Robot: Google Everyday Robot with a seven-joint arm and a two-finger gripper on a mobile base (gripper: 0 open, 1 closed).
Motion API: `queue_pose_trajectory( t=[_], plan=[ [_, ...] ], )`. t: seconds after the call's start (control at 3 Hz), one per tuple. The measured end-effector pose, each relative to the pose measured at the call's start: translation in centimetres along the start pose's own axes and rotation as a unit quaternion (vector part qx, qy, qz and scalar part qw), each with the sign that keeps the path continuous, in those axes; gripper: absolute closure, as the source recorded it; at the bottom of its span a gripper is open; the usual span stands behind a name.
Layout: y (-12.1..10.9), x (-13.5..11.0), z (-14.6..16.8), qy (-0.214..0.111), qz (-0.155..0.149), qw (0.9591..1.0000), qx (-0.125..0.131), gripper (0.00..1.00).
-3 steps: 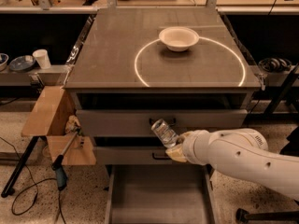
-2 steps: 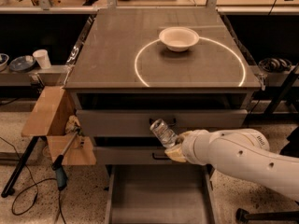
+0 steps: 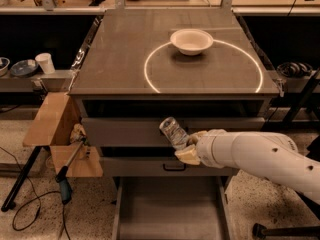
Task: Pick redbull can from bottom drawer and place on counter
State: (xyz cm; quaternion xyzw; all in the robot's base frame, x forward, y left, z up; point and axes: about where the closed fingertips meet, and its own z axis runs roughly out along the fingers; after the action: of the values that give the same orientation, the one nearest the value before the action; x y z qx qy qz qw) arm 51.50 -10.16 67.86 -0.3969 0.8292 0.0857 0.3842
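Silver and a little crinkled, the can [image 3: 173,131] is now slightly higher than one second ago. The gripper [image 3: 186,146] and the white arm [image 3: 260,156] have risen with it; the other things have not moved. The beige fingers [image 3: 186,157] are closed on the lower end of the can. The can tilts up to the left in front of the closed drawers [image 3: 125,131], above the open bottom drawer [image 3: 170,214], which shows its flat grey floor. On the counter [image 3: 115,59] a white bowl [image 3: 191,40] stands on the upper edge of the white circle [image 3: 150,79].
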Motion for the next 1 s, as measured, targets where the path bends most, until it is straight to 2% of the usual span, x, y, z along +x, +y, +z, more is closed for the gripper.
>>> queue_pose_trajectory(
  t=[0.33,0.67,1.0],
  plan=[
    [-1.6,0.1,-1.5,-0.016,0.004,0.9996,-0.023,1.0],
    [-3.2,0.6,-6.1,-0.021,-0.005,0.9995,-0.024,1.0],
    [-3.2,0.6,-6.1,-0.021,-0.005,0.9995,-0.024,1.0]
  ],
)
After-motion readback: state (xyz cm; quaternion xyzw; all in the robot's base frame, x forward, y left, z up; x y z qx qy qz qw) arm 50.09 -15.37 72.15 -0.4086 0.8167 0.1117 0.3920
